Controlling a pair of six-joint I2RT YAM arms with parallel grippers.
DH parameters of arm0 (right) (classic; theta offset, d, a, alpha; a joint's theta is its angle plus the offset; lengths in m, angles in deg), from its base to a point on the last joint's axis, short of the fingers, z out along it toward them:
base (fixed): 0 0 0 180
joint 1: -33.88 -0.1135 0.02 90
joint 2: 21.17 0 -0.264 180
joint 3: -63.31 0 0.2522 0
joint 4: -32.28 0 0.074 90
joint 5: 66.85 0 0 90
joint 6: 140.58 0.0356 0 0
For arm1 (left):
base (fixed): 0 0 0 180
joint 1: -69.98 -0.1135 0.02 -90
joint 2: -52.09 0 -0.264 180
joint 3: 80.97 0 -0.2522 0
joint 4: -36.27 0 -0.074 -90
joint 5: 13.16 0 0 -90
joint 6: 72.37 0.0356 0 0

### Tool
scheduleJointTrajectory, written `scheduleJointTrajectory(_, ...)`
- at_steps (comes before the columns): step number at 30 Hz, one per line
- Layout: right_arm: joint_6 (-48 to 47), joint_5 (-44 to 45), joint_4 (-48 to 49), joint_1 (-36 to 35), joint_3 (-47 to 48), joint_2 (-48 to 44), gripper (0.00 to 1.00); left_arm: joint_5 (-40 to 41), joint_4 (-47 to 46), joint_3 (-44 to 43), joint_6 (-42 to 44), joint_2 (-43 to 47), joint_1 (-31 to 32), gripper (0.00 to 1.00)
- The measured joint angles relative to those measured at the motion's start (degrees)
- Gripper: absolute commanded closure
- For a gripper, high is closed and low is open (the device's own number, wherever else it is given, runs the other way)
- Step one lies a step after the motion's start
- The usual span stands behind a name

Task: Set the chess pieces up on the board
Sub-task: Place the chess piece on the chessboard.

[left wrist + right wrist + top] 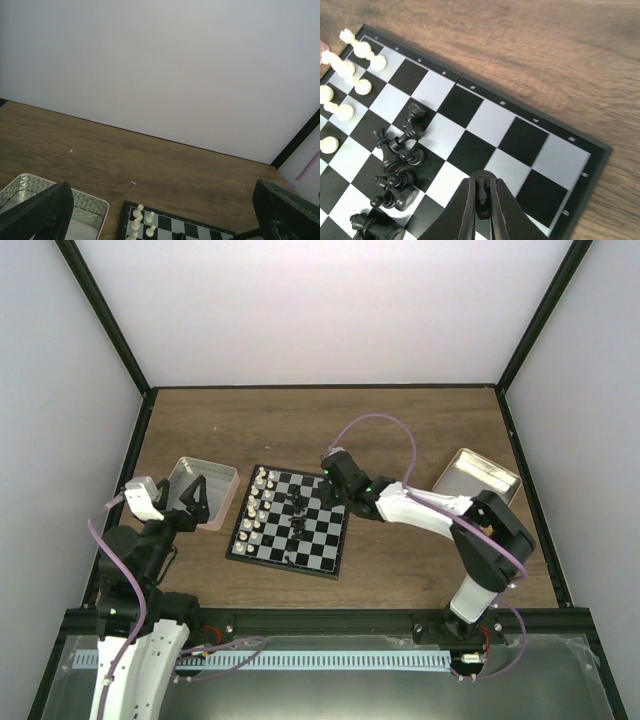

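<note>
The board [322, 540] lies in the middle of the table. White chess pieces [260, 505] stand along its left side, and black pieces [298, 506] are bunched near its middle. My right gripper [324, 480] reaches over the board's far right corner. In the right wrist view it [481, 186] is shut on a small black piece [481, 197] above the squares [520, 140]. Left of it are the loose black pieces [400, 160], several tipped over, and the white ones [350, 65]. My left gripper [196, 496] hangs open and empty over the pinkish tin [222, 476].
A shallow metal tin [478, 478] sits at the right of the table. The pinkish tin [85, 201] is just left of the board's corner [165, 226] in the left wrist view. Black frame posts and white walls enclose the table.
</note>
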Motion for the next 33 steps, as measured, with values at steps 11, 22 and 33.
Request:
scheduleJointTrajectory(11,3.1,3.7,-4.1,1.6,-3.5,-3.1,0.99,-0.1,0.0,0.0,0.0,-0.3,-0.2,0.00)
scheduleJointTrajectory(22,3.8,4.1,-4.9,1.8,-3.4,0.0,0.99,-0.1,0.0,0.0,0.0,-0.9,-0.2,0.00)
scheduleJointTrajectory(33,3.8,5.7,-4.9,1.9,-3.0,1.5,0.99,-0.1,0.0,0.0,0.0,-0.9,-0.2,0.00)
